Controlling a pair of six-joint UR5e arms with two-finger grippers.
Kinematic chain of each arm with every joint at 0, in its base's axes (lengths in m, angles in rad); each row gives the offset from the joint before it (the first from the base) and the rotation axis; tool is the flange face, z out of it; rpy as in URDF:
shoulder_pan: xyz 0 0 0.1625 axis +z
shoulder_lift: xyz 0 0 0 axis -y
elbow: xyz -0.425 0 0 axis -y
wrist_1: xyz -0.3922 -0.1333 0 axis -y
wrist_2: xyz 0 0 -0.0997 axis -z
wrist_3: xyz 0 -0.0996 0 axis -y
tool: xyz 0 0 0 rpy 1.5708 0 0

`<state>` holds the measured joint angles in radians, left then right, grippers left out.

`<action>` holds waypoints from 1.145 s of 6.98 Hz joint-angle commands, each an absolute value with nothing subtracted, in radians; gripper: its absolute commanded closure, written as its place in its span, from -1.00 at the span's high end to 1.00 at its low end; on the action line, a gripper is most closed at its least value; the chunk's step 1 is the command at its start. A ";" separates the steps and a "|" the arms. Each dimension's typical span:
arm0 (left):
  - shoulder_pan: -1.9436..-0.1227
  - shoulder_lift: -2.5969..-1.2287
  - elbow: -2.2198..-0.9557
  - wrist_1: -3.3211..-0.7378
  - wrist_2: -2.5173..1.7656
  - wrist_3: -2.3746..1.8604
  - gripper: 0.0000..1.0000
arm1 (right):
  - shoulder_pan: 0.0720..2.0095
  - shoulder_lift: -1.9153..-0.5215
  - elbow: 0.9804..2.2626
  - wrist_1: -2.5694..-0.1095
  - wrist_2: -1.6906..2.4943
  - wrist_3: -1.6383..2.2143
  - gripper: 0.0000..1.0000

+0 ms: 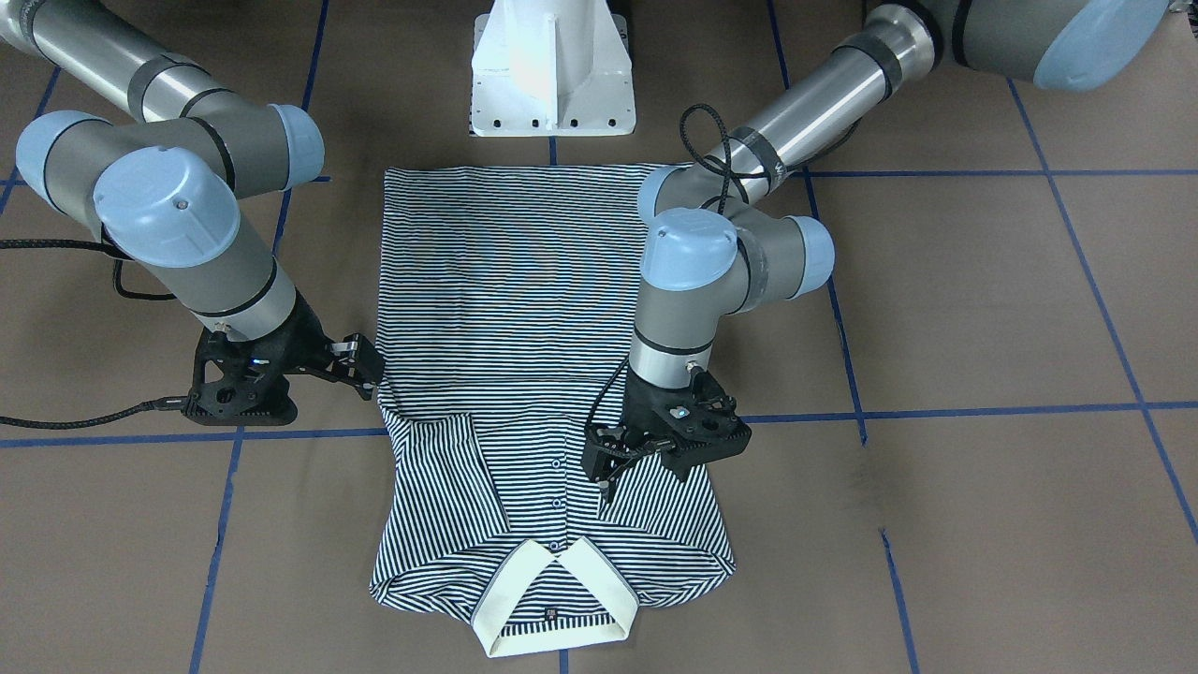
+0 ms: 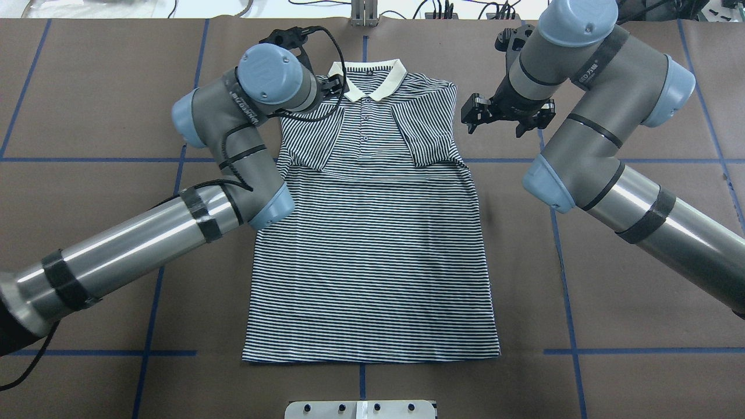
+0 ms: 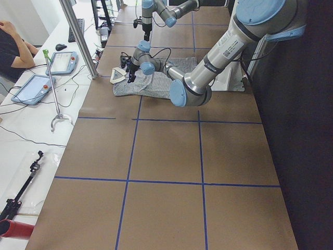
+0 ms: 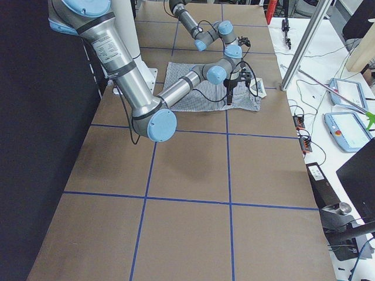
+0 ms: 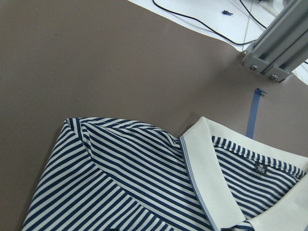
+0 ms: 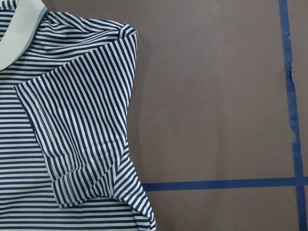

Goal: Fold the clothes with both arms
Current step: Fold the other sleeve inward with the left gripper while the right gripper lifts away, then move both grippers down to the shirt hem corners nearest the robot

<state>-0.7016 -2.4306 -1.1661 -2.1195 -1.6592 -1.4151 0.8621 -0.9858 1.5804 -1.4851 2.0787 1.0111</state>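
Observation:
The striped polo shirt (image 2: pixel 372 250) lies flat and face up on the brown table, its cream collar (image 2: pixel 372 75) at the far edge. Both short sleeves are folded inward over the chest; the right wrist view shows one folded sleeve (image 6: pixel 82 125). My left gripper (image 1: pixel 641 473) hovers open over the folded sleeve on its side and holds no cloth. My right gripper (image 1: pixel 360 365) stands open just off the shirt's other edge, near the armpit, also holding nothing. The left wrist view shows the collar (image 5: pixel 207 178) and shoulder from above. No fingertips show in either wrist view.
The white pedestal base (image 1: pixel 552 70) stands by the shirt's hem. Blue tape lines (image 1: pixel 936 412) grid the brown table. Beyond the collar end stand an aluminium post (image 3: pixel 78 36), tablets (image 3: pixel 34 88), cables and a seated person (image 3: pixel 13 47).

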 commanded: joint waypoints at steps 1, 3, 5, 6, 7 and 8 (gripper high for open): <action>-0.707 -2.211 -1.521 -1.953 -1.778 -1.225 1.00 | 0.818 -1.078 1.717 -1.483 2.077 1.115 1.00; -0.721 -2.122 -1.806 -1.726 -1.841 -1.082 1.00 | 0.612 -1.271 1.987 -1.485 1.853 1.310 1.00; -0.724 -1.979 -1.945 -1.724 -1.928 -1.050 1.00 | 0.366 -1.342 2.063 -1.482 1.694 1.525 1.00; -0.724 -1.950 -1.989 -1.724 -1.937 -1.051 1.00 | 0.244 -1.365 2.065 -1.470 1.569 1.622 1.00; -0.723 -1.951 -2.005 -1.724 -1.937 -1.063 1.00 | 0.201 -1.418 2.069 -1.397 1.554 1.662 1.00; -0.723 -1.953 -2.005 -1.724 -1.936 -1.063 1.00 | 0.168 -1.481 2.063 -1.318 1.540 1.693 1.00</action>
<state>-0.7230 -1.9575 -1.9915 -1.7246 -1.9334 -1.0603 0.2275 -1.4112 2.0646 -1.4040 1.5746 1.6400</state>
